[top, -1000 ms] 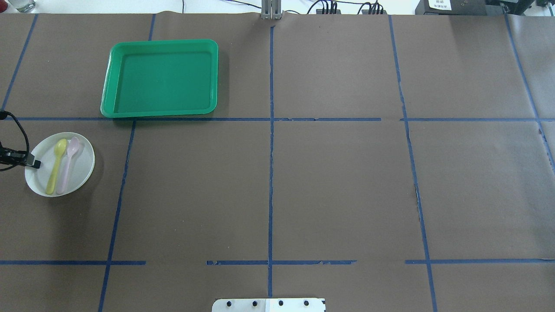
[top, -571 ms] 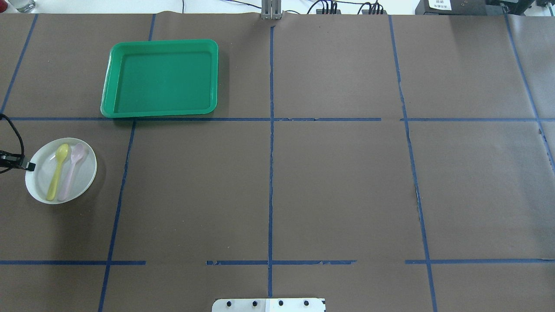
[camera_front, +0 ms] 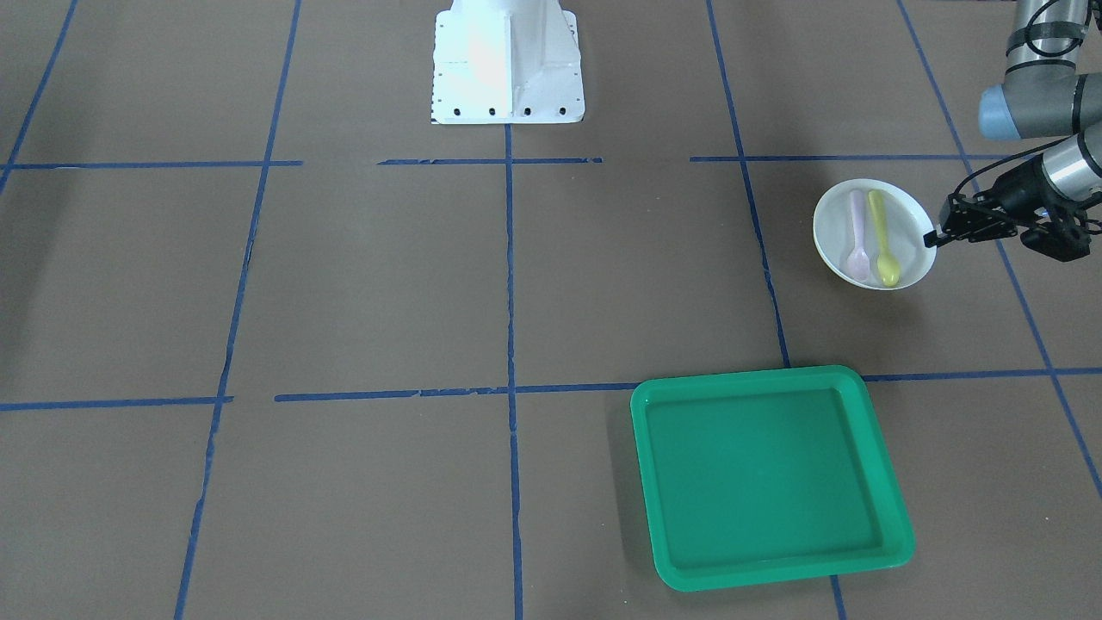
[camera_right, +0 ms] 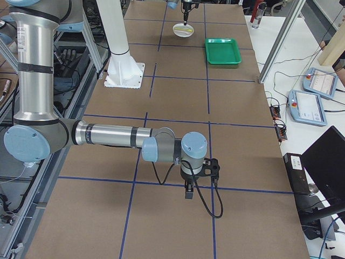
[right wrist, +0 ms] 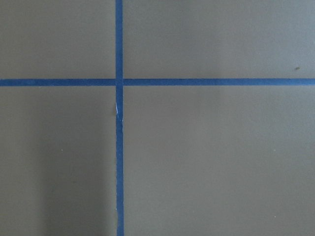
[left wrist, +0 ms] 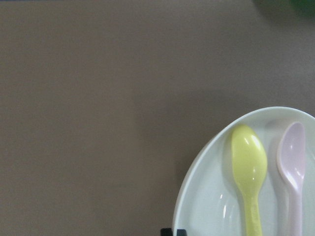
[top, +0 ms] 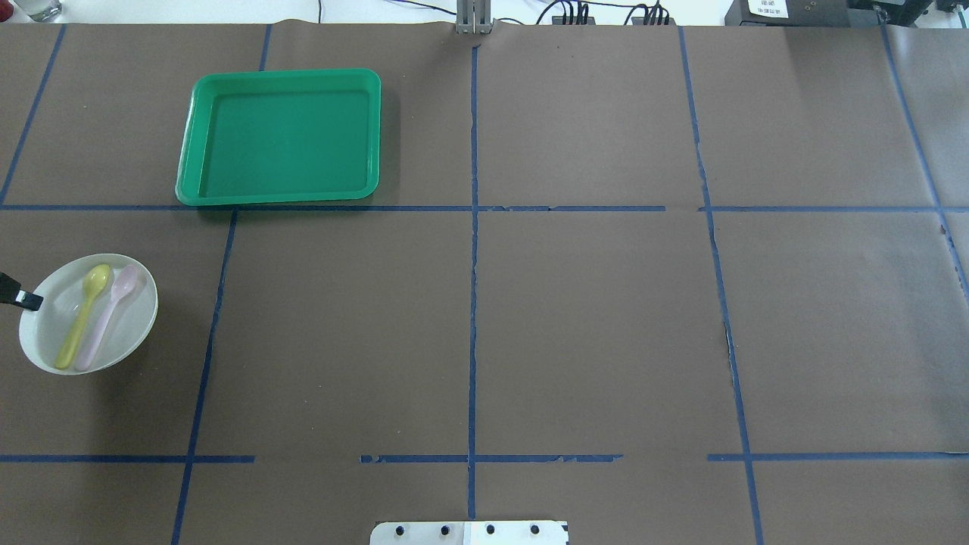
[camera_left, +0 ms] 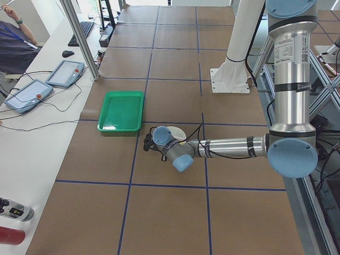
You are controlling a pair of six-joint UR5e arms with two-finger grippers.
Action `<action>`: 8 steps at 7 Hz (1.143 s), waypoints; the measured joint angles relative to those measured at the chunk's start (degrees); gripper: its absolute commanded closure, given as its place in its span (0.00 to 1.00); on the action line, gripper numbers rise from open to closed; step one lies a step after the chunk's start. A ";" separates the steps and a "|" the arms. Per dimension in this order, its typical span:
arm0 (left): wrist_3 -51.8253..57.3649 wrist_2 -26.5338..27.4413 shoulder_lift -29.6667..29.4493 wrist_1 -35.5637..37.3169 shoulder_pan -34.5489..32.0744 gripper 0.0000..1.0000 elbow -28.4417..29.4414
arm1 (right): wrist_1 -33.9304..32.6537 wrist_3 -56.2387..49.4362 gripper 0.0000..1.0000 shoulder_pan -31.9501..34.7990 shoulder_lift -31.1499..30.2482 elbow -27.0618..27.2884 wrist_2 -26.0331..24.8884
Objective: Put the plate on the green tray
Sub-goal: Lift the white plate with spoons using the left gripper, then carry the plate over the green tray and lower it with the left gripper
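A white plate [top: 44, 333] with a yellow spoon [top: 83, 314] and a pink spoon [top: 111, 312] on it is at the table's left edge. My left gripper [top: 32, 301] is shut on the plate's left rim; the front-facing view shows it [camera_front: 931, 238] on the rim of the plate [camera_front: 833, 231]. The left wrist view shows the plate [left wrist: 206, 206] and both spoons at the lower right. The green tray [top: 284, 136] lies empty farther back, apart from the plate. My right gripper [camera_right: 188, 193] hangs over bare table; I cannot tell its state.
Brown paper with blue tape lines [top: 473, 303] covers the table. The robot's white base [camera_front: 506, 60] stands at the near middle. Tablets and cables [camera_left: 50, 82] lie on the side bench beyond the tray.
The plate with both spoons has moved toward the robot and to the left with my left gripper on its rim. The tray has not moved.
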 measured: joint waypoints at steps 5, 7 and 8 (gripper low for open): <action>-6.67 -1.29 -12.88 10.75 -2.06 1.00 -0.25 | 0.00 0.00 0.00 0.00 0.00 -0.02 0.00; -12.19 4.08 -22.63 16.33 -1.62 1.00 3.44 | 0.00 0.00 0.00 0.00 0.00 -0.02 0.00; -14.06 6.08 -26.47 16.88 -0.93 1.00 6.90 | 0.00 0.00 0.00 0.00 0.00 -0.02 0.00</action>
